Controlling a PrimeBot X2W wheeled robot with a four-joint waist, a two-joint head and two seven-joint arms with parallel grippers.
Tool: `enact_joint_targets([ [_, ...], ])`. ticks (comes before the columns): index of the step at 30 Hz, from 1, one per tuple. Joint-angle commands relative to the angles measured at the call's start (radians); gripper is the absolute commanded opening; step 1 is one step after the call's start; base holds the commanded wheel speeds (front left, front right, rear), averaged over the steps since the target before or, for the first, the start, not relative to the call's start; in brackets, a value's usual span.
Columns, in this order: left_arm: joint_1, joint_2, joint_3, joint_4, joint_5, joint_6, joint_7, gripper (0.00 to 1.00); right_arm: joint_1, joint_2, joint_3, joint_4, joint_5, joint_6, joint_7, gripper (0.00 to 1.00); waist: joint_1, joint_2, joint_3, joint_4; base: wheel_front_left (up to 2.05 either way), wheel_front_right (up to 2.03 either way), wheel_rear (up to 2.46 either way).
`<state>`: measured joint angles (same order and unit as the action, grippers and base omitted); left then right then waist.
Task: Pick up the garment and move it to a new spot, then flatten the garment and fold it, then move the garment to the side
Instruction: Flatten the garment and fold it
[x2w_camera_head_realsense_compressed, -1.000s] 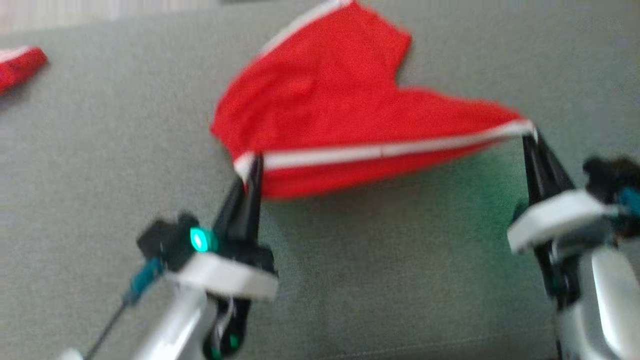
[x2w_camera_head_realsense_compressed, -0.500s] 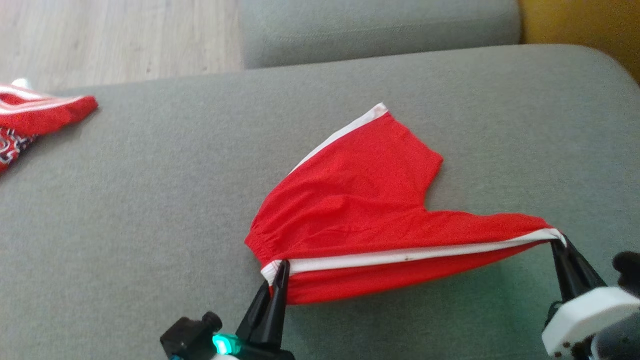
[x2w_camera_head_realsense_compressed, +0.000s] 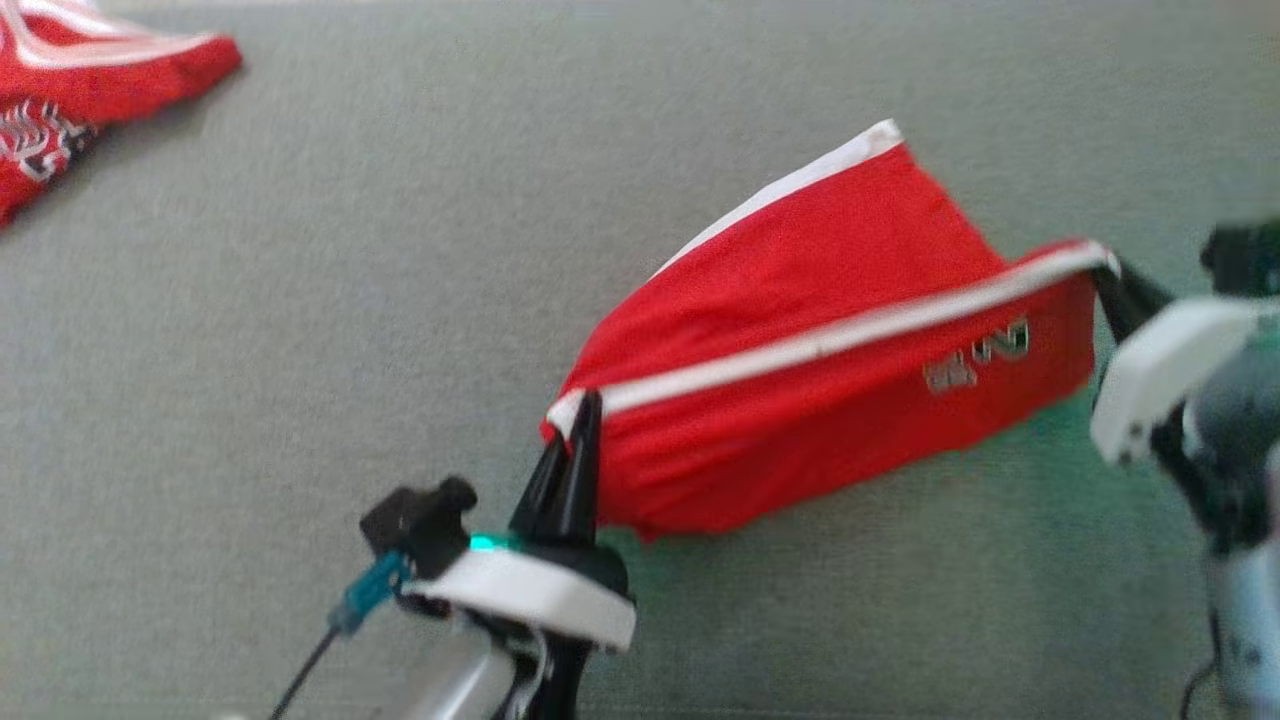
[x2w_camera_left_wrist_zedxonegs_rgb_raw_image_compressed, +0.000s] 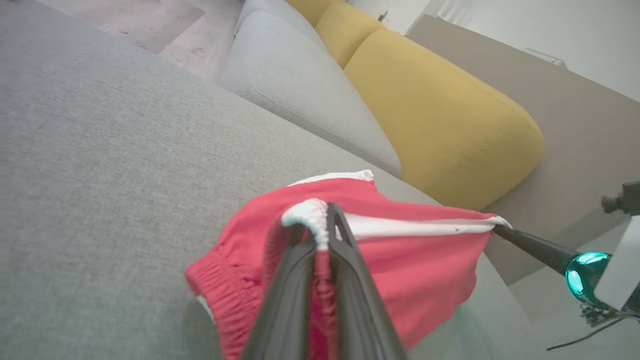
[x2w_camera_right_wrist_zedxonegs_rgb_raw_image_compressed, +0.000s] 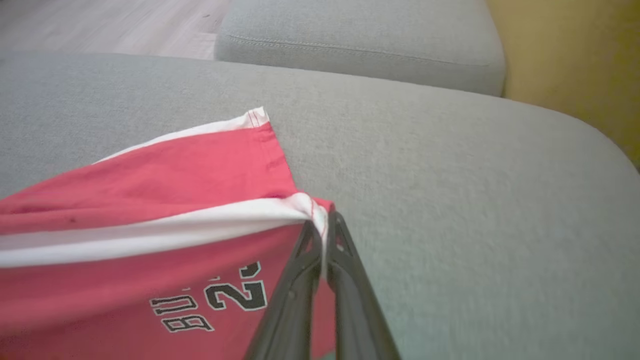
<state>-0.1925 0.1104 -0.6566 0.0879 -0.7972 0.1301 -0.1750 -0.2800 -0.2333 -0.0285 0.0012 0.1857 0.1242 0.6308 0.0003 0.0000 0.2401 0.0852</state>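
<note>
Left gripper (x2w_camera_head_realsense_compressed: 583, 412), fingers pressed together, pinches the gathered white corner at the waistband end of the red shorts (x2w_camera_head_realsense_compressed: 800, 420). The right gripper (x2w_camera_head_realsense_compressed: 1112, 278), likewise clamped, pinches the hem corner at the other end of the same white side stripe (x2w_camera_head_realsense_compressed: 830, 338). Holding both ends of one seam pulls that edge taut, so that the cloth hangs as a straight, controllable line, probably in readiness for laying one half over the other.

The shorts sit over the right part of the grey seat cushion (x2w_camera_head_realsense_compressed: 350, 260). The gripped edge is raised just above the cushion. The panel below it, which bears printed characters, drapes toward the cushion's near side. The other leg lies flat on the cushion surface behind.

The long axis follows the stretched stripe. It runs obliquely across the cushion, with the waistband toward the near middle and the leg opening toward the right edge. The resting leg points to the cushion's far side and ends in its own white-striped hem.

A second red garment (x2w_camera_head_realsense_compressed: 90, 70) lies at the cushion's far left corner, well apart from the shorts.
</note>
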Motion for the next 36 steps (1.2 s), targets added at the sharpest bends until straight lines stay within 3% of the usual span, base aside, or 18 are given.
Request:
enact_joint_targets([
  [1,-0.054,-0.012,0.041,0.002,-0.008,-0.005,0.000,0.00,-0.083,-0.033,0.036,0.004,0.010,0.007,0.012,0.00,-0.0003,0.0000,0.059,0.050,0.00,0.00,0.00],
  [11,-0.201,-0.057,0.036,0.155,-0.094,0.013,-0.003,0.00,-0.335,-0.073,0.147,0.269,0.043,0.007,0.029,0.00,-0.0003,0.0000,0.119,0.115,0.00,0.00,0.00],
  [12,-0.212,-0.058,0.033,0.167,-0.105,0.019,-0.006,0.00,-0.354,-0.076,0.156,0.292,0.043,0.007,0.024,0.04,-0.0003,0.0000,0.121,0.119,0.00,0.00,0.00],
  [16,-0.247,-0.060,0.005,0.199,-0.156,0.043,-0.011,0.00,-0.416,-0.075,0.192,0.375,0.042,0.007,-0.004,0.33,-0.0003,0.0000,0.125,0.127,0.00,0.00,0.00],
  [17,-0.255,-0.060,-0.005,0.204,-0.168,0.051,-0.012,0.00,-0.430,-0.073,0.198,0.395,0.043,0.007,-0.016,0.54,-0.0003,0.0000,0.126,0.128,0.00,0.00,0.00],
  [18,-0.263,-0.060,-0.016,0.210,-0.179,0.060,-0.013,0.00,-0.443,-0.070,0.202,0.412,0.042,0.007,-0.032,0.89,-0.0003,0.0000,0.127,0.129,0.00,0.00,0.00],
  [19,-0.271,-0.060,-0.026,0.214,-0.190,0.069,-0.015,0.00,-0.456,-0.068,0.205,0.427,0.036,0.007,-0.056,1.00,-0.0003,0.0000,0.128,0.128,0.00,0.00,0.00],
  [20,-0.277,-0.060,-0.035,0.218,-0.200,0.077,-0.018,0.09,-0.468,-0.065,0.205,0.443,0.029,0.007,-0.081,1.00,-0.0003,0.0000,0.129,0.128,0.00,0.00,0.00],
  [21,-0.283,-0.060,-0.045,0.220,-0.207,0.085,-0.020,0.47,-0.478,-0.060,0.207,0.459,0.024,0.007,-0.105,1.00,-0.0003,0.0000,0.130,0.127,0.00,0.00,0.00],
  [22,-0.288,-0.060,-0.054,0.222,-0.213,0.092,-0.023,0.96,-0.486,-0.054,0.207,0.473,0.022,0.007,-0.131,1.00,-0.0003,0.0000,0.130,0.127,0.00,0.00,0.00],
  [28,-0.299,-0.058,-0.088,0.224,-0.204,0.117,-0.037,1.00,-0.508,-0.037,0.216,0.539,0.029,0.007,-0.277,1.00,-0.0003,0.0000,0.121,0.119,0.00,0.00,0.00],
  [36,-0.239,0.028,-0.120,0.160,-0.160,0.147,-0.028,1.00,-0.475,-0.051,0.219,0.590,0.063,0.007,-0.374,1.00,-0.0003,0.0000,0.067,0.107,0.00,0.00,0.00],
])
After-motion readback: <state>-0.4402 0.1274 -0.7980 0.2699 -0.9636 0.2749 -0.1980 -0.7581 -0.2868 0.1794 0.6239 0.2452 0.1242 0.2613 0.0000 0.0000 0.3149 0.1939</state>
